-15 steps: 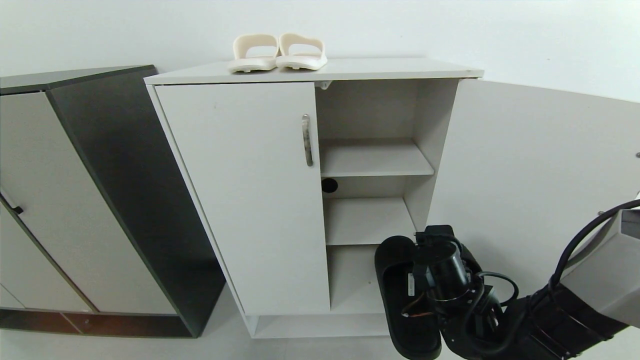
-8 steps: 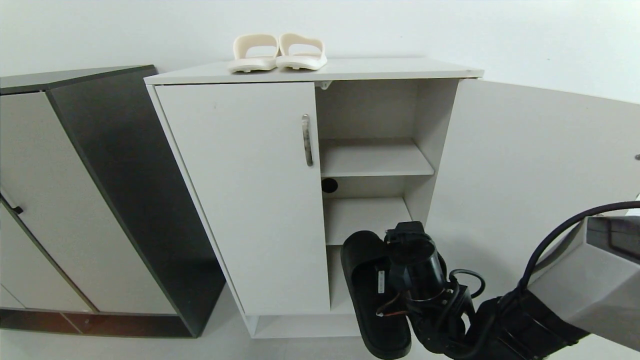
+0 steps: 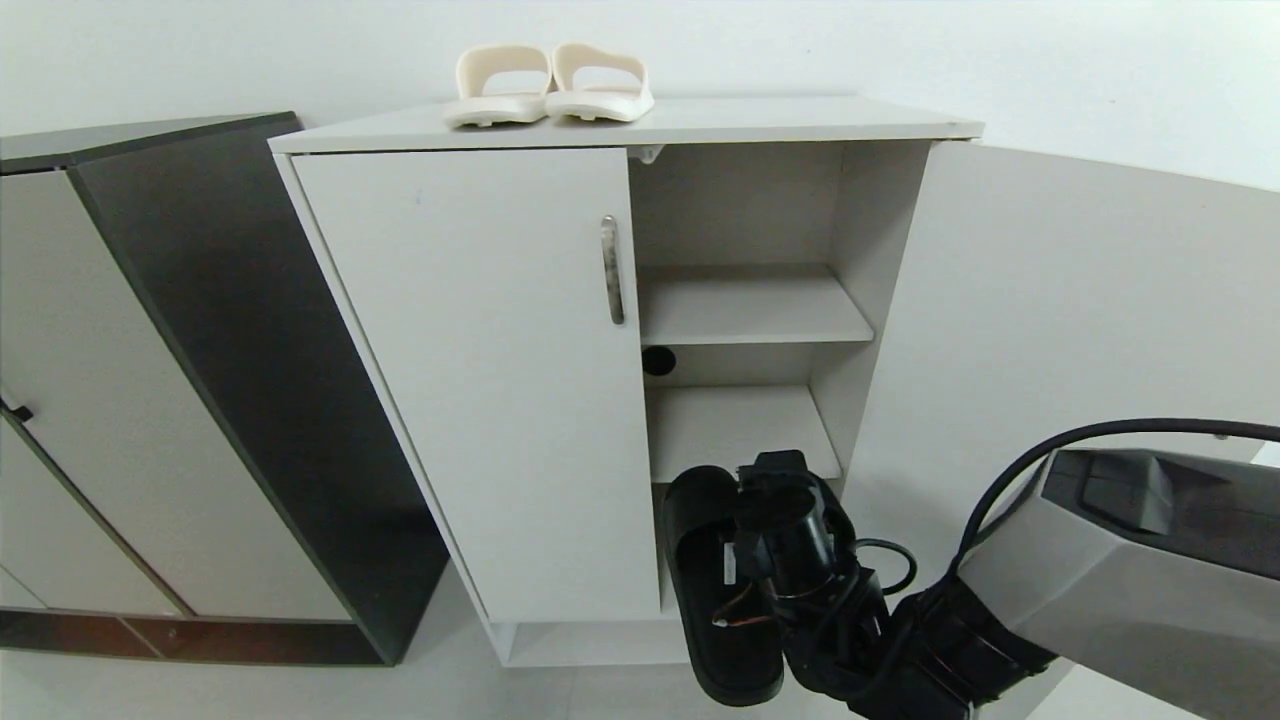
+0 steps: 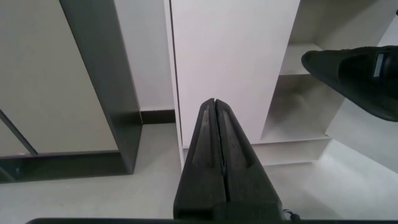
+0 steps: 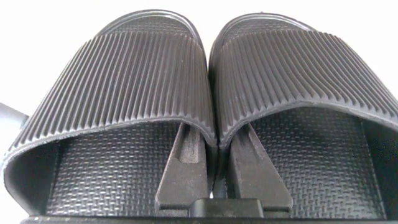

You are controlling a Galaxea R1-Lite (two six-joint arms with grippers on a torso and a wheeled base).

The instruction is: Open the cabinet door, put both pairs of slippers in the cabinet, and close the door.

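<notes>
The left pincer (image 4: 214, 149) is held pressed together, empty. Cream slippers (image 3: 550, 85) are seen on the cabinet top (image 3: 780, 118), well above the right pincer (image 5: 216, 149), by which the black slippers (image 3: 712, 590) are clamped before the open lowest compartment (image 4: 295, 127).

One slipper pair (image 3: 550, 85) lies on top of the cabinet (image 3: 480, 380). The other pair (image 3: 715, 590) is before its open right side, low down.

At left we see a neighbouring unit (image 3: 60, 350) with pale doors and a dark side panel (image 3: 260, 400), standing on a light floor (image 3: 250, 690) against a white wall (image 3: 1050, 60).
</notes>
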